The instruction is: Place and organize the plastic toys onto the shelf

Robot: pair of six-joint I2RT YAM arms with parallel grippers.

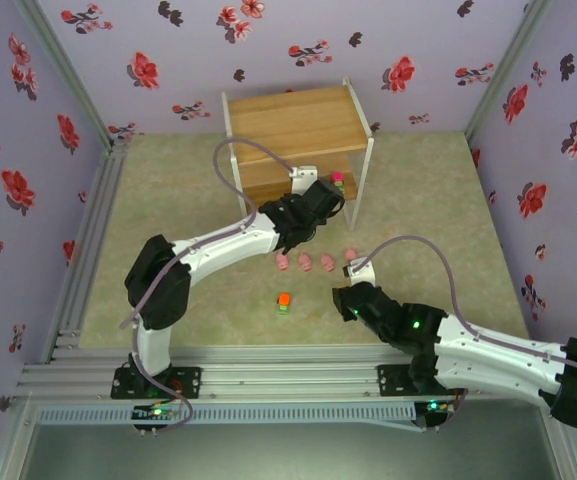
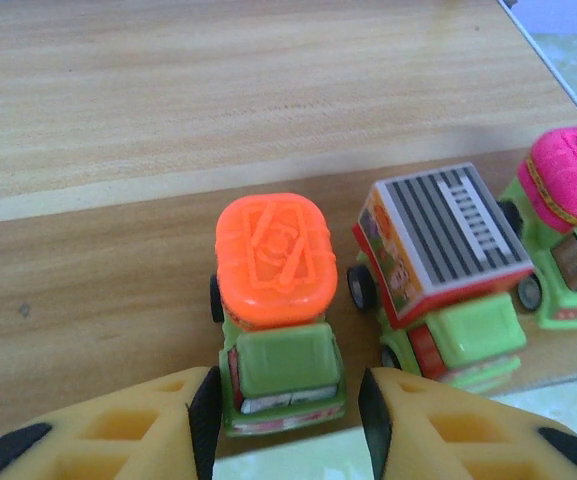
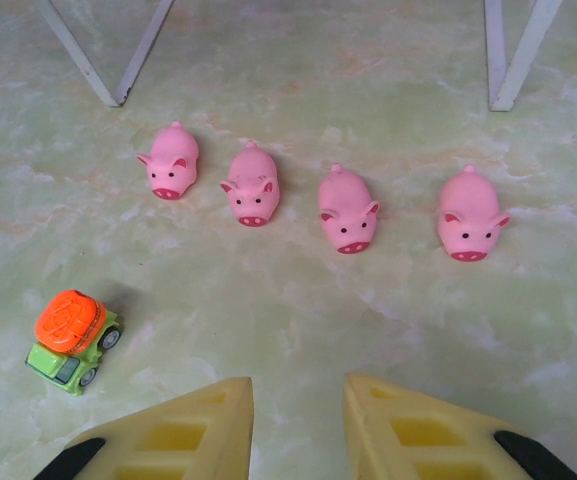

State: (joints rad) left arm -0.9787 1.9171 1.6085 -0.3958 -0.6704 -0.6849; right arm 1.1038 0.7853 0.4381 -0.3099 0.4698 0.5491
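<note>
top view: the shelf (image 1: 298, 125), light wood on white legs, stands at the far side. the left gripper (image 1: 325, 193) reaches onto its lower board, beside a magenta-topped truck (image 1: 337, 179). four pink pigs (image 1: 305, 262) line the table in front.

left wrist: an orange-topped truck (image 2: 273, 260) with a green cab stands on the board between the jaws, which sit slightly wider than the cab, not clamped. a grey-striped truck (image 2: 448, 225) stands beside it.

right wrist: the right gripper (image 3: 298, 420) is narrowly parted and empty. the pigs face it in a row ahead, and a second orange truck (image 3: 68, 335) lies ahead to its left.
</note>
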